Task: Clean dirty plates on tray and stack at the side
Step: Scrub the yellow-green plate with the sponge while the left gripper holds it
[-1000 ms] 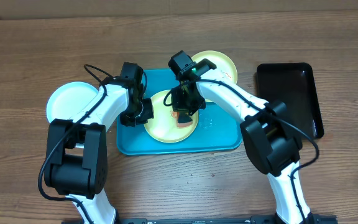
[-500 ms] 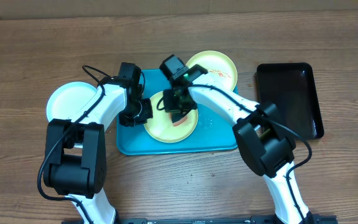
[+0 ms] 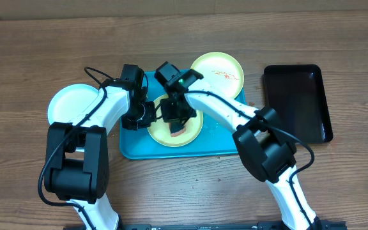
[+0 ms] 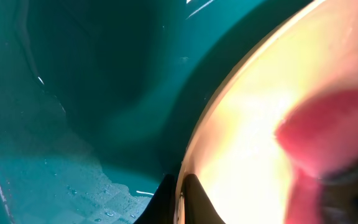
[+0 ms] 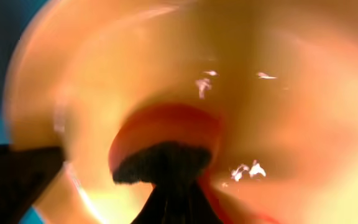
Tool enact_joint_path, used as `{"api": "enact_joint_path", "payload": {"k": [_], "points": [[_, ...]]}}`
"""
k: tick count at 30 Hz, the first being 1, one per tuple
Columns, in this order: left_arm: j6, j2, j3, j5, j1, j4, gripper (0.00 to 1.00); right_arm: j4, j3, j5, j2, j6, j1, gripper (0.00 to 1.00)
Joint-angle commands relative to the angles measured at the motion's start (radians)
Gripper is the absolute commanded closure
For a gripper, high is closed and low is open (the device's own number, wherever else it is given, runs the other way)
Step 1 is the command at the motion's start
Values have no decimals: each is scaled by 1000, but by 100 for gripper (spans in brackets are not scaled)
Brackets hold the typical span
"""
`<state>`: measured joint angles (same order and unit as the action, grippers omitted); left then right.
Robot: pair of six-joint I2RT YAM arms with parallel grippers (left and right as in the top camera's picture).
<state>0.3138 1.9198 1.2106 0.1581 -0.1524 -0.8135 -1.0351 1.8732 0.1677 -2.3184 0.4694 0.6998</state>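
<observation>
On the tray (image 3: pixel 133 145), the left jaws pinch the rim of the yellow-green plate (image 3: pixel 191 135). The right jaws grip a red-orange sponge (image 3: pixel 176 131) pressed on it. Wipe with light, flat strokes.

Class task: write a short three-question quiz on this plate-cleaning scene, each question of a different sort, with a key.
1. True or false: the left hand clamps the rim of the yellow-green plate in the turquoise tray.
2. What does the right hand press onto that plate? A) red sponge B) spoon C) cup
3. Fill in: the lone plate on the table, left of the tray, is pale ____.
Key: 1 true; 2 A; 3 blue-white.
</observation>
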Motion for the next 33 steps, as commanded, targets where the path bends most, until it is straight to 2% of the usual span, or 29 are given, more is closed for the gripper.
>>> {"api": "enact_joint_path", "payload": {"k": [1, 8, 13, 18, 24, 29, 33], "points": [[-22, 37, -39, -68, 24, -2, 96, -60, 47, -124, -31, -37, -71, 96], [-22, 37, -39, -68, 72, -3, 96, -73, 58, -129, -31, -51, -106, 96], [-22, 37, -39, -56, 82, -2, 96, -58, 44, -79, -39, -49, -67, 96], [-22, 37, -39, -46, 82, 3, 96, -42, 10, 62, -63, -42, -15, 96], [-21, 37, -39, 34, 96, 33, 96, -11, 9, 286, -63, -46, 23, 96], [-21, 37, -39, 49, 115, 35, 96, -50, 9, 230, -63, -62, 34, 96], [-22, 37, -39, 49, 129, 26, 96, -109, 14, 135, -63, -61, -16, 96]]}}
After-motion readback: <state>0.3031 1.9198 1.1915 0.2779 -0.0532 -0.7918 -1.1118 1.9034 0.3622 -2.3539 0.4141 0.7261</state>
